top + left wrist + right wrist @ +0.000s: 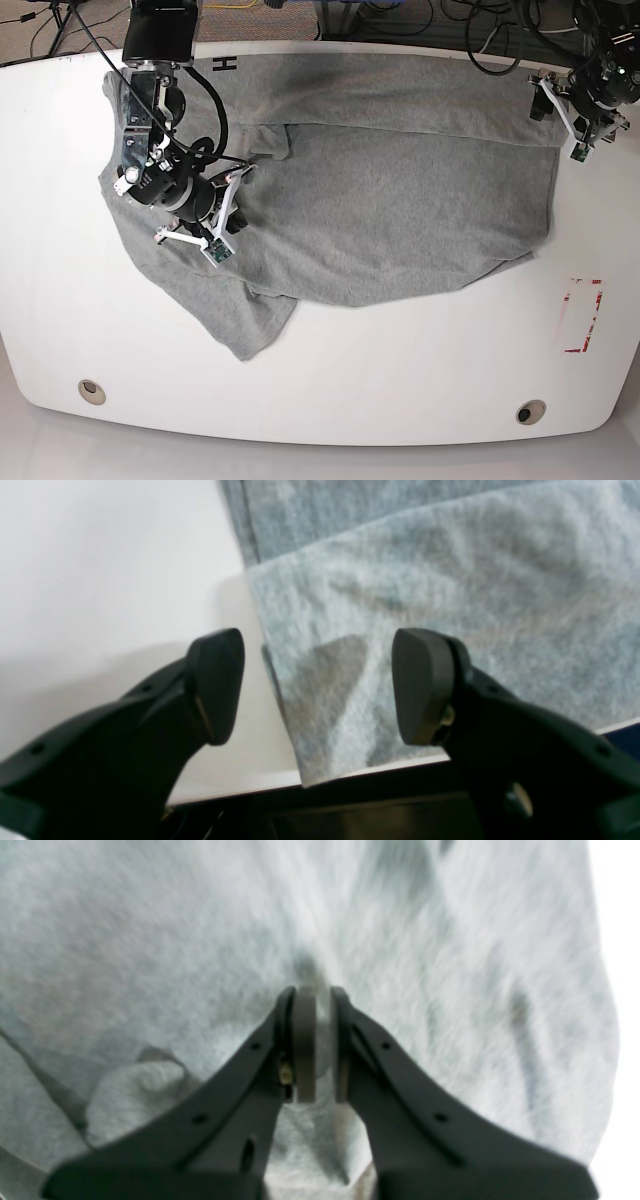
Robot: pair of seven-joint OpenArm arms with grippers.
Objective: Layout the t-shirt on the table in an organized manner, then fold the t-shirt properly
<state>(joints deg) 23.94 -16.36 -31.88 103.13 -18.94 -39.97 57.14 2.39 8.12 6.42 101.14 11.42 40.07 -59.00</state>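
STAGE: layout, unfinished | t-shirt (380,200) rumpled, spread toward worktop (330,400) far edge | right end effector (315,1045) shut, empty, above t-shirt | left end effector (317,685) apart | REMAINING: flatten, fold

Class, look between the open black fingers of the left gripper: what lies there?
The left wrist view shows the heather-grey cotton t-shirt's edge on the white table, between the left gripper's separated fingers.

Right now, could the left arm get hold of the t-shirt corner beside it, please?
Probably yes: the left gripper is open, straddling the t-shirt edge at the table rim, with nothing between.
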